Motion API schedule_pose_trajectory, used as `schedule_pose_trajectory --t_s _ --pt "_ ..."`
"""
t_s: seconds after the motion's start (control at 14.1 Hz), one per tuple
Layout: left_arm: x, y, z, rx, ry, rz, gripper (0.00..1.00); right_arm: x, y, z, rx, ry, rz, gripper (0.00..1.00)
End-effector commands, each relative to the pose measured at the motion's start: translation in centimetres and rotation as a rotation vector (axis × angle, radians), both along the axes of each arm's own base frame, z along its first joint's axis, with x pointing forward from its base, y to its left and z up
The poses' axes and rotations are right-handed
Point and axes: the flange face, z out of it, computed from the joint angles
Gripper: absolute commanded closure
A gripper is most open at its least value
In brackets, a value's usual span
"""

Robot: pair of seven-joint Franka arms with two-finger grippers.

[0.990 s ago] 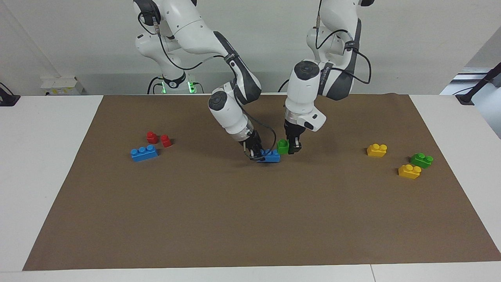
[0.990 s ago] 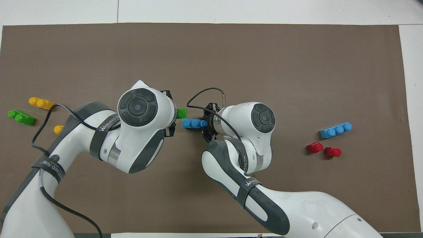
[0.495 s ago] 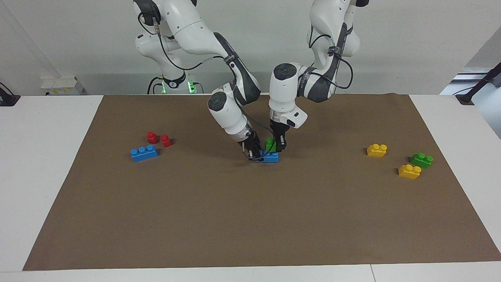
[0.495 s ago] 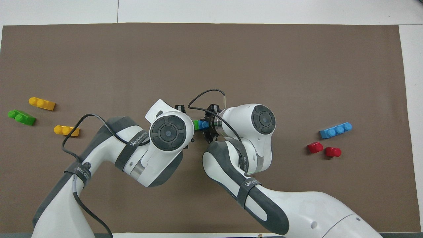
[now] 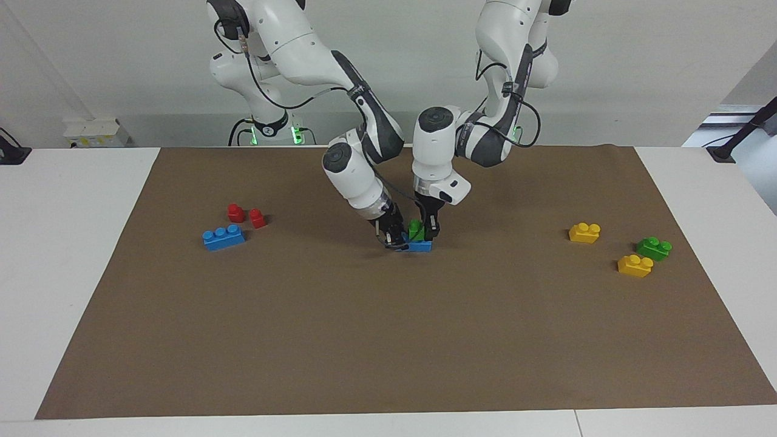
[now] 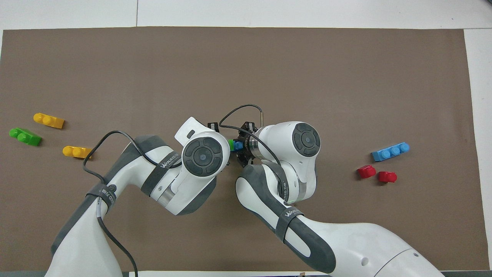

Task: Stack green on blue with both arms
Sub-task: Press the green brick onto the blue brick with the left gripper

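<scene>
Change: the small bright green two-stud plastic brick [image 5: 416, 230], held off to the side of the long blue three-stud plastic brick [image 5: 419, 245] a second ago, has been carried across and is now seen directly on top of it — the stacking step is judged nearly done, with only seating and release left.
Right gripper [image 5: 391, 238]: the black two-finger gripper of the right arm is down at the mat, closed on the end of the blue brick toward the right arm's end of the table; it has stayed put throughout.
Left gripper [image 5: 427, 229]: the black two-finger gripper of the left arm is clamped on the green brick from above, its fingers [image 5: 432, 227] against the brick's sides, over the blue brick.
Green to fingers: the green brick is held between the left fingers, its base touching or just above the blue studs — which of the two cannot be told.
Overhead view: only slivers of green [image 6: 231, 144] and blue [image 6: 238, 146] are shown between the two wrists.
Unused pieces: a second blue brick [image 5: 223, 236] and two small red plastic pieces [image 5: 246, 215] lie toward the right arm's end; two yellow two-stud bricks [image 5: 584, 232] and a second green brick [image 5: 654, 247] lie toward the left arm's end.
</scene>
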Motion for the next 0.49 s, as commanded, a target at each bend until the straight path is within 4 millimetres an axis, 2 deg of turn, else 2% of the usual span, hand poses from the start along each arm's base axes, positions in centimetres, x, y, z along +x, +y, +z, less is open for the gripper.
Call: schedule_pose_trajectory --t_s 0.0,0.21,0.42 --pt "0.1 0.0 -1.5 0.021 -0.022 0.011 1.00 -0.2 -0.2 0.0 0.009 -0.019 -0.015 1.00" --pt "0.6 0.2 -2.0 0.008 -0.043 0.000 1.00 -0.1 -0.3 0.0 0.008 -0.018 -0.017 1.00" --pt "0.5 0.1 -3.3 0.017 -0.043 -0.019 1.00 0.1 -0.6 -0.1 0.007 -0.013 -0.023 1.00"
